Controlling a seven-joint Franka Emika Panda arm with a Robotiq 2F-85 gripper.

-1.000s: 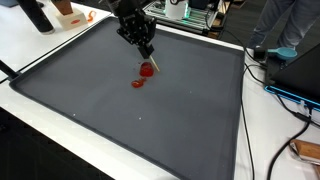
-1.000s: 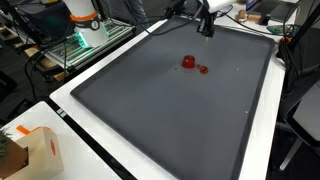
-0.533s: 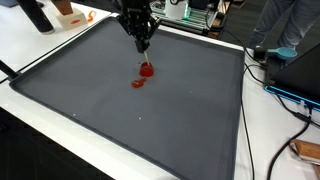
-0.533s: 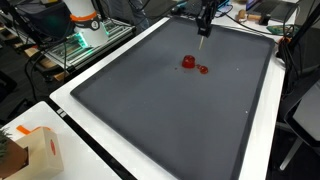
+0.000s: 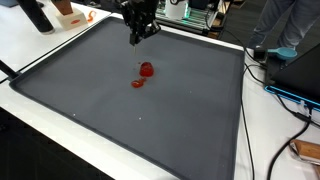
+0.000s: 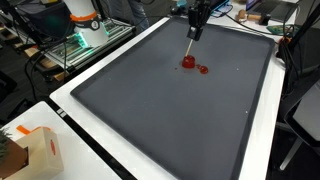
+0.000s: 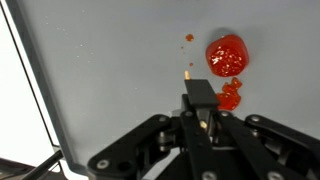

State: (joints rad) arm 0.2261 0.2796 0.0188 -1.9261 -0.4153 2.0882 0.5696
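Your tool (image 7: 201, 108) pinched narrow on thin stick (image 6: 190, 48), above counter (image 7: 110, 70). Red blob (image 7: 228, 55) lies near stick tip. Risk: press down hard, stick pivots or slips in grip, smearing red across counter.

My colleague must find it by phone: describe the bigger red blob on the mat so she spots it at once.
Look at the big dark grey mat on the white table. On it, near the thin stick in the gripper, sits the red blob. It is rounder and larger than the small red smear beside it.
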